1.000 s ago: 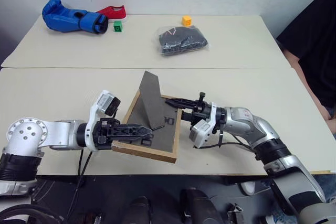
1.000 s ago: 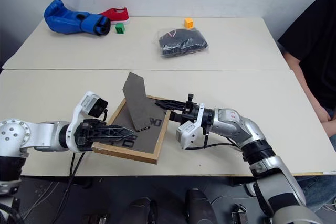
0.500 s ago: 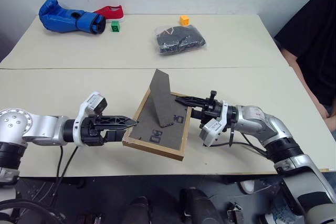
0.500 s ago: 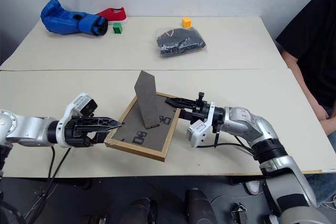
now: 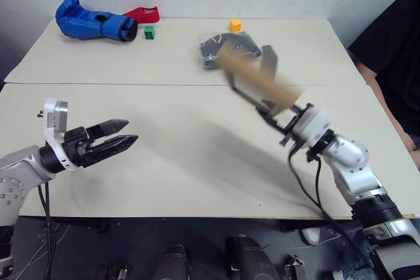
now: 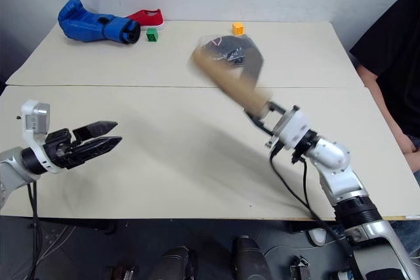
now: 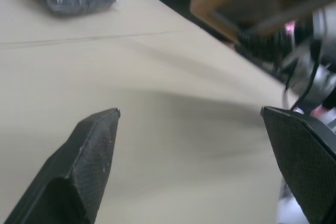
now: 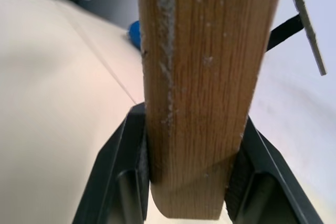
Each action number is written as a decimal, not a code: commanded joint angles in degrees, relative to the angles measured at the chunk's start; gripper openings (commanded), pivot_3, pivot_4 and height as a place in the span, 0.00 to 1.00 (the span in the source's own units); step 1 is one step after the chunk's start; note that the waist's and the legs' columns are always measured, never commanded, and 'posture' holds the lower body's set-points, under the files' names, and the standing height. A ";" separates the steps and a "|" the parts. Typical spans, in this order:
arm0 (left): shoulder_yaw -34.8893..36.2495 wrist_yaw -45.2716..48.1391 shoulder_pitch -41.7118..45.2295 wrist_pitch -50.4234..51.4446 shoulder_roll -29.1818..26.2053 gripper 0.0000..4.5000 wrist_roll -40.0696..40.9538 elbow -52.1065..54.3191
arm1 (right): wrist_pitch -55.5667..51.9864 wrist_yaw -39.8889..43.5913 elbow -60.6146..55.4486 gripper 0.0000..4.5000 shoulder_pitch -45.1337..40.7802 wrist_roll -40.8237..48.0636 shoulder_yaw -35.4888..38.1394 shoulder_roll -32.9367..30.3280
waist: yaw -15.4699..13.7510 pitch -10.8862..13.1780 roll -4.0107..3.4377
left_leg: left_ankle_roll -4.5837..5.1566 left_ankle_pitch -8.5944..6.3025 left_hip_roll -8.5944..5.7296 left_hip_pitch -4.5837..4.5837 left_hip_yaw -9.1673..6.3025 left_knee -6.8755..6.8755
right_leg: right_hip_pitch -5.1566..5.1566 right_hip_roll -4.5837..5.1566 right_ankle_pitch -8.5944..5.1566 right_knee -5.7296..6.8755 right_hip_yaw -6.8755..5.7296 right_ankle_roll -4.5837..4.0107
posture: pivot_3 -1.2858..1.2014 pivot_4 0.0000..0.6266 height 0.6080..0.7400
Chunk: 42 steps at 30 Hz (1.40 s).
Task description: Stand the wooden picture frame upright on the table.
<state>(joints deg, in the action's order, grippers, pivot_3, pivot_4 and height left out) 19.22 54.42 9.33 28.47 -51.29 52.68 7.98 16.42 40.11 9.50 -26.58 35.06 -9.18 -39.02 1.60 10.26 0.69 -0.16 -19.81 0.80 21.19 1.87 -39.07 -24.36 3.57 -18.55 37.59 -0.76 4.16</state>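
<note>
The left pincer point(image 5: 108, 137) has let go and drawn back to the near left, its fingers point(image 7: 97, 142) now spread wide over bare table point(image 5: 184, 162), nothing between them. A second ago both pincers held the wooden picture frame point(image 5: 252, 83) above the table; now the right pincer point(image 5: 283, 122) alone pinches its lower edge and has turned it up on its side, so it hangs in the air above and beyond that pincer, tilted, easel stand point(image 5: 268, 63) sticking out. I judge lifting done; setting it down on frame edge and stand remains. Beyond it lies the clear bag point(image 5: 213, 47).
</note>
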 commanded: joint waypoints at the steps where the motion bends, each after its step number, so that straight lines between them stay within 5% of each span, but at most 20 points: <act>1: -0.96 0.47 0.81 -6.11 3.19 1.00 -5.13 3.36 | -15.88 5.28 -0.17 0.28 -1.34 8.91 4.01 0.51 | -0.03 0.00 0.00 | 0.02 -0.01 0.01 0.02 0.00 0.00 | -0.01 0.00 0.00 0.00 -0.01 0.00 | 0.52 0.24 1.00; 4: -2.46 1.42 0.04 -6.47 4.76 1.00 -7.28 3.90 | -22.32 5.55 9.80 0.28 -6.26 6.97 5.74 3.10 | 0.26 0.00 0.01 | 0.05 -0.03 0.01 0.02 0.05 0.00 | -0.03 0.00 0.01 0.02 0.02 0.02 | 0.52 0.24 1.00; 13: -3.10 0.21 -0.01 -5.77 8.67 1.00 -8.44 5.20 | -18.16 7.20 31.97 0.28 -14.47 -5.61 7.57 11.48 | 0.34 0.00 0.00 | 0.04 -0.02 0.02 0.07 0.19 0.03 | -0.17 -0.04 0.03 0.22 0.11 0.05 | 0.52 0.24 1.00; 29: -2.15 0.59 0.47 -1.21 7.88 1.00 -7.35 6.44 | -27.80 8.13 33.73 0.28 -11.48 -9.37 14.35 12.93 | 0.01 -0.03 -0.01 | 0.07 -0.04 0.00 0.01 0.17 -0.03 | -0.05 0.00 0.05 0.22 0.12 0.09 | 0.52 0.24 1.00; 39: -2.07 1.87 2.01 -1.84 7.25 1.00 -8.84 4.47 | -30.85 9.10 28.22 0.99 -7.83 -10.55 16.16 11.43 | -0.12 -0.11 0.10 | 0.08 -0.04 0.00 -0.01 0.10 -0.03 | 0.04 0.00 0.05 0.17 0.06 0.09 | 0.52 0.24 1.00; 42: -1.81 2.18 1.48 -2.36 7.00 1.00 -9.79 3.91 | -31.90 10.45 23.26 1.00 -4.32 -10.57 16.13 9.63 | -0.49 -0.11 0.10 | 0.12 -0.07 -0.04 0.00 0.06 -0.03 | 0.07 0.04 0.06 0.13 0.02 0.10 | 0.52 0.24 1.00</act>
<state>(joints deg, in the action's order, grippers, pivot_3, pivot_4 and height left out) 15.37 56.16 10.79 27.23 -43.41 43.51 12.03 -13.81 50.36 33.27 -33.43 25.72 5.73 -27.65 1.11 10.16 0.78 -0.03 -19.88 0.77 21.20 1.92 -39.10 -24.29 3.62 -18.49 37.70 -0.74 4.26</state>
